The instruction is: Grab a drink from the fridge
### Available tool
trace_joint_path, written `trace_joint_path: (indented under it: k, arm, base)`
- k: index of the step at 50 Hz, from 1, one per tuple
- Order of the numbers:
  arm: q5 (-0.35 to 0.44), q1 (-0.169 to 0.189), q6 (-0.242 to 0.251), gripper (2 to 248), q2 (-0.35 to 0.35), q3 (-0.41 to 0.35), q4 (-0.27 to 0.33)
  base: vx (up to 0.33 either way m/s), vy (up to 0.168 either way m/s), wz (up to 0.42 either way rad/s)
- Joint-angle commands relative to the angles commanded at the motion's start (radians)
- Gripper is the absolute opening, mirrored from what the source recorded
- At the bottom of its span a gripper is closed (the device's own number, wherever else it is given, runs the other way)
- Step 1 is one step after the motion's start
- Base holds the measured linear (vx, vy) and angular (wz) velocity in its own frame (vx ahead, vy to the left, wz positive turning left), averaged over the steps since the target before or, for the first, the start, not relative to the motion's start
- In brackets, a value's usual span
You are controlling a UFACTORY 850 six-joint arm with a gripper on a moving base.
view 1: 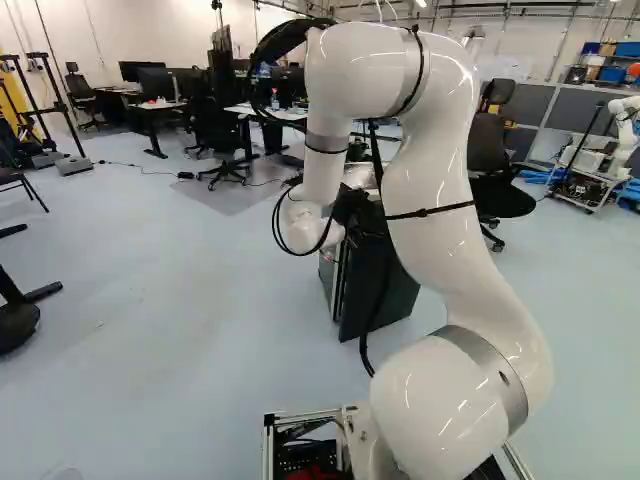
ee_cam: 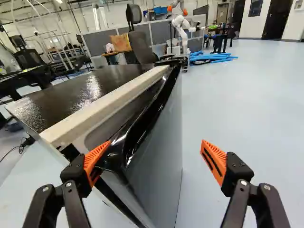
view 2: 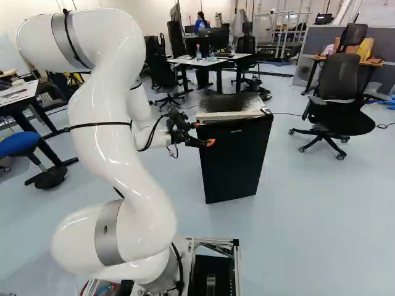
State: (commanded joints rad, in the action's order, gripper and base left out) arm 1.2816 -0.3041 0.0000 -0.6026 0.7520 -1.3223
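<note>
Item, one arm (view 2: 108, 123): mine, white, rising from its joint at the foot of both base views, black cables strapped along it. Item, one gripper (view 2: 207, 143): mine, black, two fingers spread wide, pinching nothing. Item, one orange pad (ee_cam: 96, 160): just beside the near top corner of the fridge door (ee_cam: 159, 137); whether it touches, I cannot tell. Item, second orange pad (ee_cam: 214, 160): out past the door's front face, apart from it, the floor (ee_cam: 242, 104) showing beyond. Item, one fridge (view 2: 216, 115): upright on the floor ahead of me, right of my gripper in the right base view, partly behind my arm in the left base view. Door black; top dark and shiny, with a pale strip (ee_cam: 102, 107) along its front edge; a recess lies between strip and door. Its inside is hidden from me, so I cannot tell where in it a drink sits. Item, one bottle (view 2: 198, 52): upright on a desk (view 2: 185, 61) beyond the fridge. Item, one office chair (view 2: 339, 102): black, at the right of the right base view. Item, another robot (ee_cam: 179, 21): white, in the background, near blue tubes (ee_cam: 211, 57) on the floor.
</note>
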Motion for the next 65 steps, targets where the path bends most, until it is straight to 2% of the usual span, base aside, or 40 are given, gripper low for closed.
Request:
trace_joint_path:
  k: [65]
  arm:
    - [0.032,-0.023,0.000,247,0.056,-0.104,-0.137]
  base:
    - [0.000,0.000,0.000]
